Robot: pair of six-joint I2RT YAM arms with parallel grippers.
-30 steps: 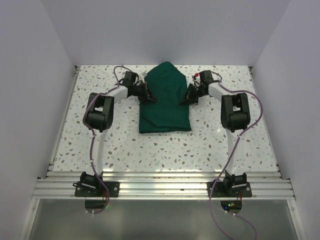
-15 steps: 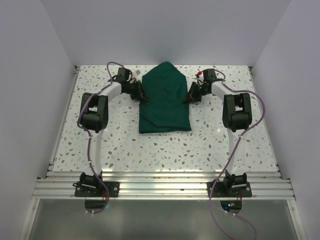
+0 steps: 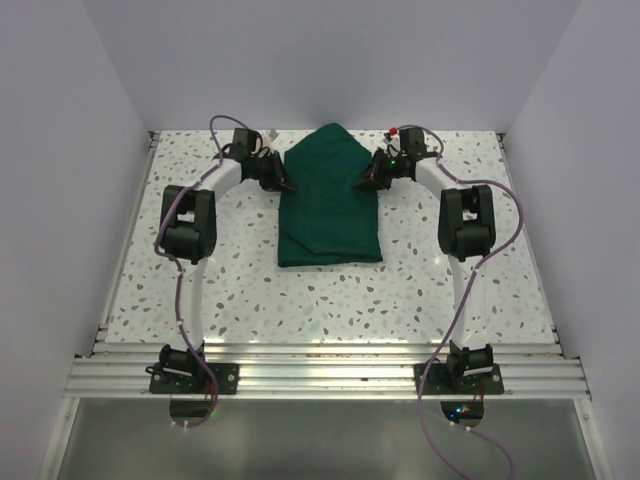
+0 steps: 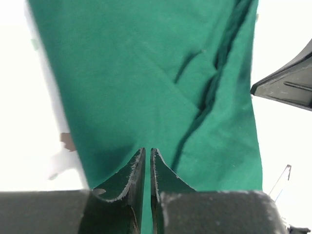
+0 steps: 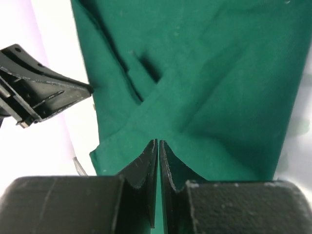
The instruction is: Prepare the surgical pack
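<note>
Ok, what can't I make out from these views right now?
Grip: whether the left hand or right hand pinches the cloth; too small in top view, wrist views show only a thin slit over fabric.
Inside the cloth: hidden by its top folds, every view.
Cloth under each hand: hidden by the hand's own body, wrist views.
Table: washed out white in wrist views.
Red speck near the right hand: too small, top view.

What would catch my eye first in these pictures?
A dark green folded cloth lies in the middle of the speckled table. Two white-and-black arms curve in from either side, the left gripper and right gripper pointing at its side edges.
</note>
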